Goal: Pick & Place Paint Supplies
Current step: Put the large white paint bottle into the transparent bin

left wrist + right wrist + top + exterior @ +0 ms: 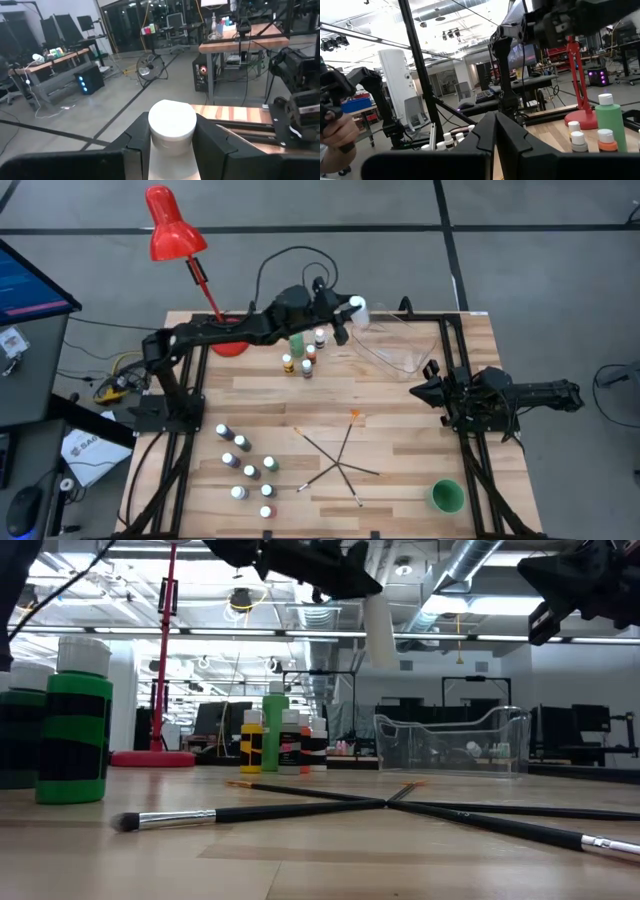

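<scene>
Left gripper (pixel 352 310) holds the white bottle (pixel 358 311) high above the clear tub (pixel 400 345).

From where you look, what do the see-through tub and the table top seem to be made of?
The tub looks like thin clear glossy plastic: the room shows through its walls. The table top looks like pale wood planks with a smooth sheen: seams and grain lines show.
</scene>
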Controlling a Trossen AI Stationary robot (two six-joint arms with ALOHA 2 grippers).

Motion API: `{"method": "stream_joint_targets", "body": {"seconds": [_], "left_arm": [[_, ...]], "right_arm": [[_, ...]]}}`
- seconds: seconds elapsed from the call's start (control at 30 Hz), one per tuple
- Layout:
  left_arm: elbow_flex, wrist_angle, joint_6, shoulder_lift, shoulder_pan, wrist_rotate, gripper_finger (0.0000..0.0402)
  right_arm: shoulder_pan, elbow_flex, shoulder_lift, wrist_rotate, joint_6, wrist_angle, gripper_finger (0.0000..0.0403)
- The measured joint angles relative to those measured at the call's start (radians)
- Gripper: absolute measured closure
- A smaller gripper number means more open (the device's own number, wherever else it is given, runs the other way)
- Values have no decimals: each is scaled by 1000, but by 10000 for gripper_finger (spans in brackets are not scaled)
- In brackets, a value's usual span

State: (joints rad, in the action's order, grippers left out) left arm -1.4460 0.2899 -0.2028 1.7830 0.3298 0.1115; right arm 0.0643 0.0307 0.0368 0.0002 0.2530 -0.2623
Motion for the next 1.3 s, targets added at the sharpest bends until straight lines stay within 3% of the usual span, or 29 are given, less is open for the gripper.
{"method": "stream_joint_targets", "body": {"seconds": [0.53,1.3], "left_arm": [[-2,114,-2,150,17,-14,308],[-2,146,26,249,31,-40,308]], "right_arm": [[0,0,0,0,-1,0,394],[-1,0,0,0,-1,23,394]]}}
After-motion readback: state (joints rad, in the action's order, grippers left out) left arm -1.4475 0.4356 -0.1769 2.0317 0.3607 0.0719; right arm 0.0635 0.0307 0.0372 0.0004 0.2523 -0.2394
